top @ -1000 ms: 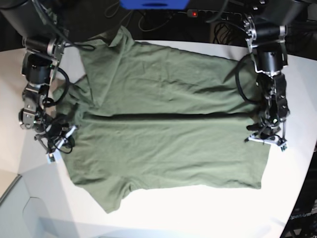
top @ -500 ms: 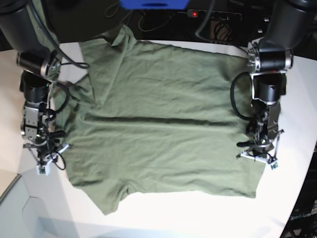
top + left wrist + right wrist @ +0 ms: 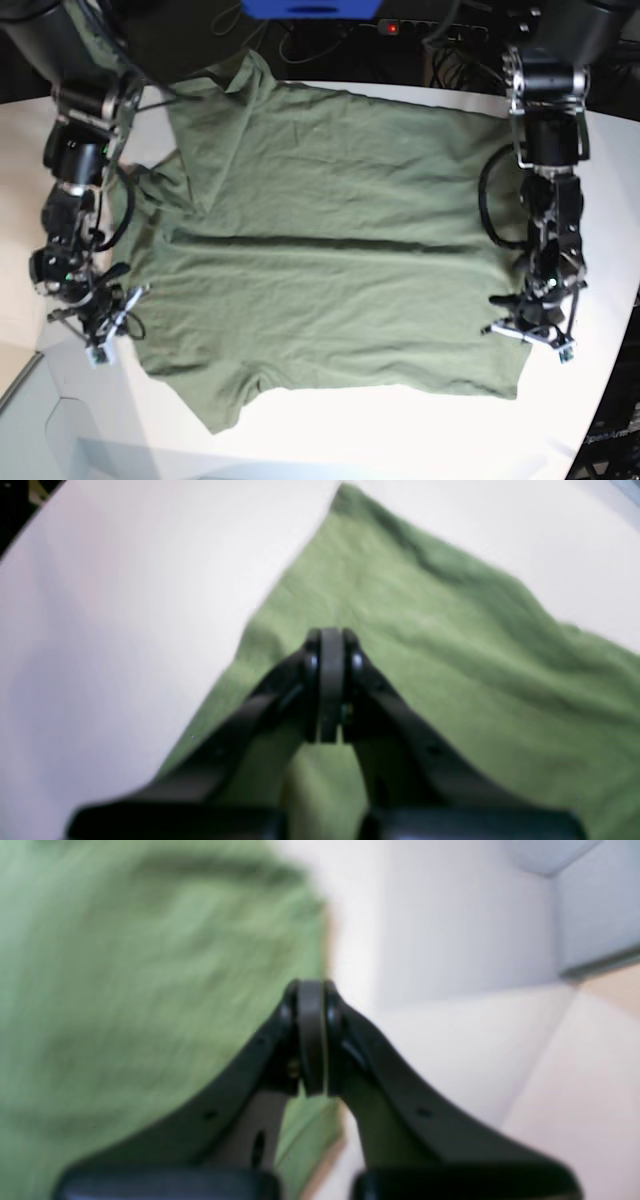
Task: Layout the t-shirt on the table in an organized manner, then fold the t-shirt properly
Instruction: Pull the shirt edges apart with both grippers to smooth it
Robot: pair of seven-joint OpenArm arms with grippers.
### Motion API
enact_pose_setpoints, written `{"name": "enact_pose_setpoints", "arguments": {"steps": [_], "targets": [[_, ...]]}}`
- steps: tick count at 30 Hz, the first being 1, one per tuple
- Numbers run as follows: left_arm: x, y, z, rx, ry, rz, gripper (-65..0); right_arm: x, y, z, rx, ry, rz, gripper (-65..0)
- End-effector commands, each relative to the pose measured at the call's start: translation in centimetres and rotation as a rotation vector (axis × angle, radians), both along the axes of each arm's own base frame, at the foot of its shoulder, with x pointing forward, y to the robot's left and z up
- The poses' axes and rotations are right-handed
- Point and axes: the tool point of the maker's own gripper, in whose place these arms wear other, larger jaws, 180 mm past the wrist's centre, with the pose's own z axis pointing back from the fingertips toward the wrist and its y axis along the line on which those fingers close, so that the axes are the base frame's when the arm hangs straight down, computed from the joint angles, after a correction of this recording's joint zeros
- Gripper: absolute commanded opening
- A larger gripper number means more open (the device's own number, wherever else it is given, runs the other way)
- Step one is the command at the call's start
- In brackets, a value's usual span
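Base view: olive-green t-shirt [image 3: 330,250] spread wide across the white table [image 3: 420,430], filling most of the middle of the tabletop. Long crease runs across it from 9 to 3 o'clock at about mid-height. One sleeve pokes out at 7 o'clock near the table's front edge; another part of the cloth reaches the far edge at 11 o'clock, where the fabric is folded over itself. Hem side lies toward 3 o'clock.

Left gripper [image 3: 528,330] sits at 3 o'clock of the shirt, over its edge. Left wrist view: left gripper [image 3: 330,640] with jaws pressed together, nothing seen between the tips; green cloth directly beneath and stretching toward 1 to 4 o'clock, bare table from 8 to 12 o'clock. A corner of the shirt points to 12 o'clock.

Right gripper [image 3: 98,328] sits at 9 o'clock of the shirt, over its edge. Right wrist view, blurred: right gripper [image 3: 311,990] with jaws together, no cloth visibly pinched; shirt fills 7 to 11 o'clock, white table from 12 to 5 o'clock. Neither claw touches the fabric
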Motion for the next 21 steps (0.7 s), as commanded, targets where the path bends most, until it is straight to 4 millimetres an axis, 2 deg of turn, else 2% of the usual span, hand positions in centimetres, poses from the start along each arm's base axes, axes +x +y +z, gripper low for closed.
{"name": "enact_pose_setpoints", "arguments": {"steps": [1, 4, 7, 10, 14, 17, 21], "targets": [[0.7, 0.3, 2.7, 0.023, -0.066, -0.005, -64.9, 0.6, 0.6, 2.0, -0.014, -0.038, 0.039, -65.0], [-2.0, -0.2, 1.4, 0.021, -0.013, -0.025, -64.9, -1.5, 1.8, 0.4, -0.027, 0.031, 0.054, -65.0], [-4.8, 1.5, -0.3, 0.004, 0.026, 0.024, -64.9, -2.7, 2.6, -1.8, -0.001, 0.074, 0.062, -65.0], [-7.0, 3.1, -0.9, 0.003, 0.038, 0.069, -64.9, -3.5, 3.0, -4.8, 0.059, 0.131, 0.066, -65.0], [-9.0, 3.8, -1.9, 0.009, 0.065, 0.087, -64.9, -2.6, 2.3, -7.0, 0.148, 0.159, 0.045, -65.0], [-10.3, 3.6, -2.6, 0.017, 0.085, 0.080, -64.9, -1.3, 0.2, -7.6, 0.178, 0.128, -0.055, -65.0], [-11.2, 2.9, -3.4, 0.013, 0.105, 0.069, -64.9, 1.8, -1.1, -5.9, 0.210, 0.012, -0.141, -65.0]]}}
